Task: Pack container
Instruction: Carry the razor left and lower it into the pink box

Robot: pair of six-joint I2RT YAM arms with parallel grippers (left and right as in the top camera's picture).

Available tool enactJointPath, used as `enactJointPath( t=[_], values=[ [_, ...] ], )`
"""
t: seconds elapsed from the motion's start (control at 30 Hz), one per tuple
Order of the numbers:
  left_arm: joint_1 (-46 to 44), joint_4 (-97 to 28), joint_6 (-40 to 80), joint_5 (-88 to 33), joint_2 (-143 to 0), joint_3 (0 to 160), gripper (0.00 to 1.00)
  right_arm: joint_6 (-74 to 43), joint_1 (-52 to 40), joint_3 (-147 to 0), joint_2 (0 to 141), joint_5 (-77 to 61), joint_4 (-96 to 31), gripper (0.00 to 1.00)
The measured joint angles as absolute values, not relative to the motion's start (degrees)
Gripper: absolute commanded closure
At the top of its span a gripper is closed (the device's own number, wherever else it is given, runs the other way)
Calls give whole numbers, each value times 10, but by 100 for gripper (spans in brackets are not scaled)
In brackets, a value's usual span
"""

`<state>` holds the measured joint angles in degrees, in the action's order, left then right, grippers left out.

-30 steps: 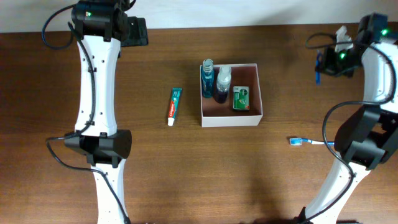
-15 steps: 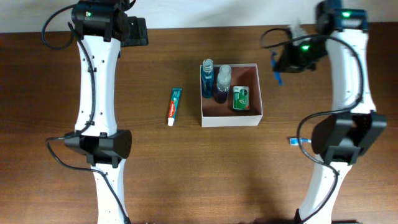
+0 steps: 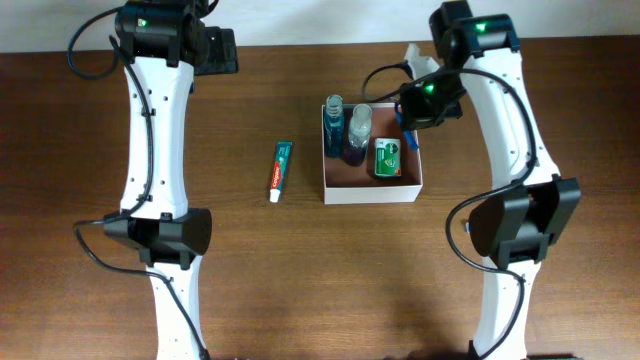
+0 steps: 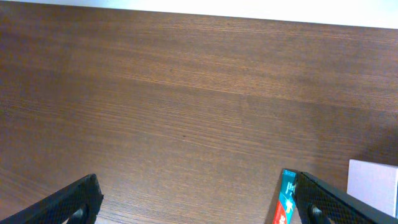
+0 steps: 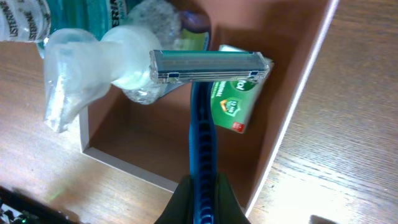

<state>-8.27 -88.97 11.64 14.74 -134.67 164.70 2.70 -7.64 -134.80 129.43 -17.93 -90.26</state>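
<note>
Razor's over the box, clamped in your right claw

The toothpaste tube (image 3: 281,170) lies flat on the table (image 3: 60,300), left of the container (image 3: 370,194) and apart from it. The container sits mid-table with a mouthwash bottle (image 3: 333,122) and a clear bottle (image 3: 357,135) in its far left corner and a green packet (image 3: 387,158) to their right. Your right gripper (image 5: 202,198) is clenched on the blue razor (image 5: 202,124), with the razor's head above the packet. Far left, your left gripper (image 4: 196,186) is spread wide, grasping nothing
</note>
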Motion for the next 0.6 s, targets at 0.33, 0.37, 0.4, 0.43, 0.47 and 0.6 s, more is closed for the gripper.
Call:
enactJointPath(
  t=[0.33,0.37,0.4,0.43,0.47,0.6],
  values=[
    [-83,-890,116,148,-1347,1647,1,-4,-84,-1270,1294,-171,-833,67],
    [-83,-890,116,147,-1347,1647,1,-3,-84,-1265,1294,-170,-830,64],
    [-83,-890,116,147,-1347,1647,1,-5,-84,-1263,1294,-169,-827,64],
    [-83,-890,116,148,-1347,1647,1,-6,-84,-1261,1294,-169,-825,64],
    [-83,-890,116,147,-1347,1647,1,-6,-84,-1261,1294,-169,-823,64],
    [-83,-890,116,147,-1347,1647,1,-8,-84,-1261,1294,-162,-822,64]
  ],
)
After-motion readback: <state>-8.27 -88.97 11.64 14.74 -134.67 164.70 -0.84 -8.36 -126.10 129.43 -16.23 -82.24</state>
